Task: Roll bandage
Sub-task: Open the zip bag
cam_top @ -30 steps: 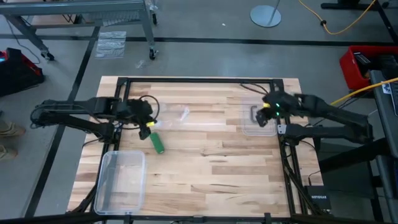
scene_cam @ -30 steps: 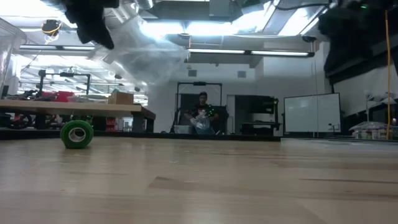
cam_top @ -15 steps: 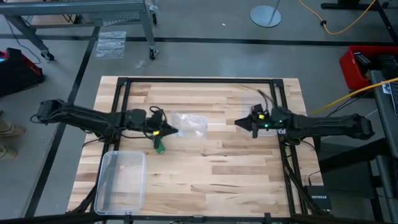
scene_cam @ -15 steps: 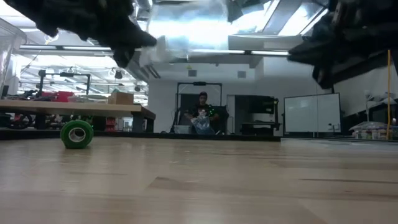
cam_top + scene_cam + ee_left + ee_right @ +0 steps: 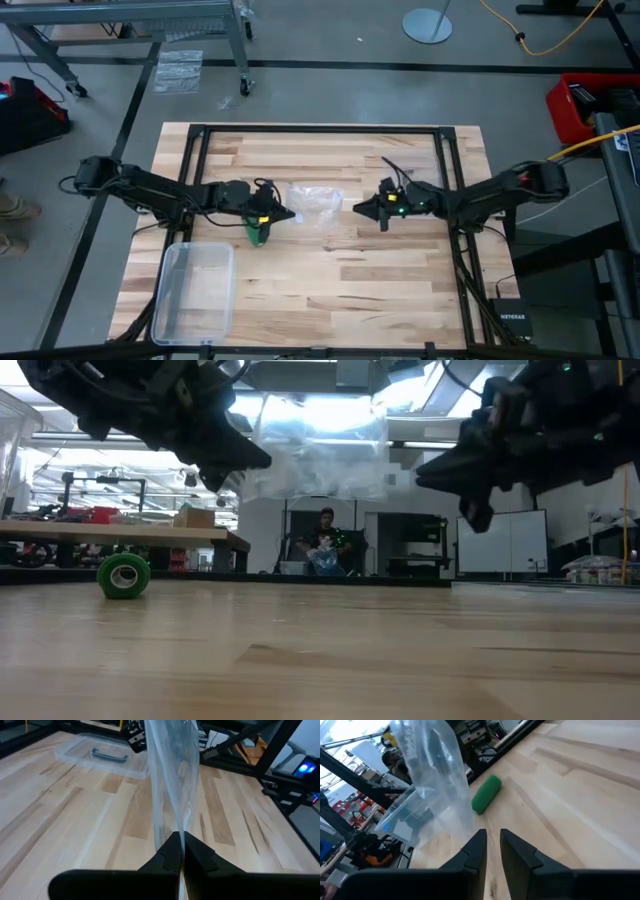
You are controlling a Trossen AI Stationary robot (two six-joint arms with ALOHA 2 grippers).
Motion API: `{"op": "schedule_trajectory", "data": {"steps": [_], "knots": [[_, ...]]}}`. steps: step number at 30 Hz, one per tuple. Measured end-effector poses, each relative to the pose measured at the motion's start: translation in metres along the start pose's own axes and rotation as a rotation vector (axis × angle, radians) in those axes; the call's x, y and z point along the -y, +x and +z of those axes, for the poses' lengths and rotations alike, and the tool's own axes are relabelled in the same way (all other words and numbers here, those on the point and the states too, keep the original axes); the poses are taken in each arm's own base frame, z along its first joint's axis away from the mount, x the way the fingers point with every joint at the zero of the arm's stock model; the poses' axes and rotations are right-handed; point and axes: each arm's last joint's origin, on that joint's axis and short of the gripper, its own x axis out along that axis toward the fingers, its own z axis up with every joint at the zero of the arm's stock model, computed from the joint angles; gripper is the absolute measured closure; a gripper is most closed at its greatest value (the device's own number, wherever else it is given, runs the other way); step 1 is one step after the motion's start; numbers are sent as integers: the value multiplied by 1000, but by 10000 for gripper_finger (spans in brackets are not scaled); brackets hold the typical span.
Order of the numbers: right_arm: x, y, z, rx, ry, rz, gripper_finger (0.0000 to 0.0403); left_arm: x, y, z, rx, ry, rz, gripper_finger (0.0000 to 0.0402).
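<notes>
Two arms, both dark, built from slim jointed segments. Left arm (image 5: pixel 150 192), at the frame's left: black links with loose black cable looped along the forearm and a small yellow marking close to the left claw (image 5: pixel 286 214). Right arm (image 5: pixel 490 192), at the frame's right: matching black links, a thin cable arching over the wrist, and a green indicator light beside the right claw (image 5: pixel 362 208). Claw fingers (image 5: pixel 475 851) are matte black and angular.

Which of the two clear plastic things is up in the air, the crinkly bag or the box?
The crinkly clear plastic bag: the left gripper pinches its edge, holding it above the table. The rigid clear plastic box rests on the wooden table, untouched.
</notes>
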Motion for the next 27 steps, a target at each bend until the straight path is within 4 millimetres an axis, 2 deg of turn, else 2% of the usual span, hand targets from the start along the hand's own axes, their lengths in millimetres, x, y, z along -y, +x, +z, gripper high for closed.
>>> {"op": "schedule_trajectory", "data": {"steps": [7, 13, 17, 27], "knots": [[-3, 35, 5, -72, -6, 20, 345, 0, 0, -1, -5, 43, 1, 401], [-15, 61, 16, -143, -83, 163, 345, 0, 0, -1, -15, 44, 3, 401], [-21, 69, 22, -193, -124, 187, 345, 0, 0, -1, -14, 43, 3, 401], [-21, 77, 23, -394, -124, 44, 345, 0, 0, -2, -17, 42, 4, 401]]}}
